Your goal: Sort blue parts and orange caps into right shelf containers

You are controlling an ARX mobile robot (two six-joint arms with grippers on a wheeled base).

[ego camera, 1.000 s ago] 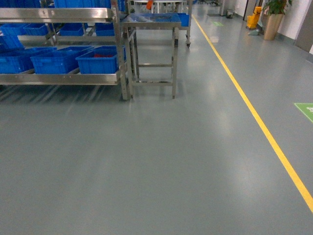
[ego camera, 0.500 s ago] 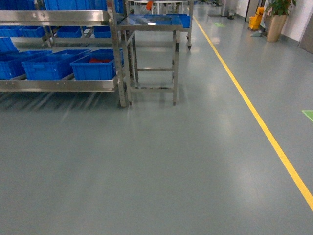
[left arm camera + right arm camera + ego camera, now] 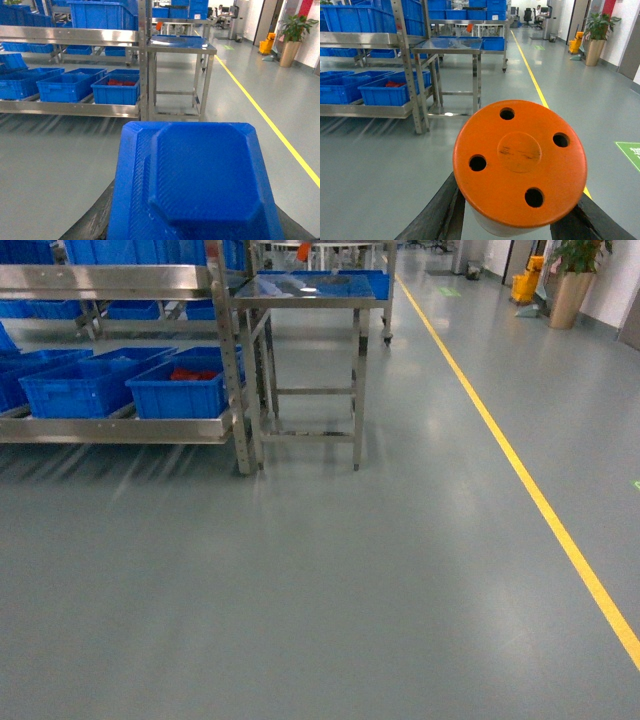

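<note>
A factory or warehouse hall is shown: a broad grey sealed floor is marked by a long yellow line, and a steel rack is loaded with blue crates. Beside the rack a bare steel worktop is set on thin legs. Farther back, a potted plant, a yellow mop bucket and office desks with a seated person are seen.

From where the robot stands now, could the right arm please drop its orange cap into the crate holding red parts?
Probably not yet. The crate sits far off on the low shelf, open floor between; the right tool holds the orange cap well short of it.
</note>
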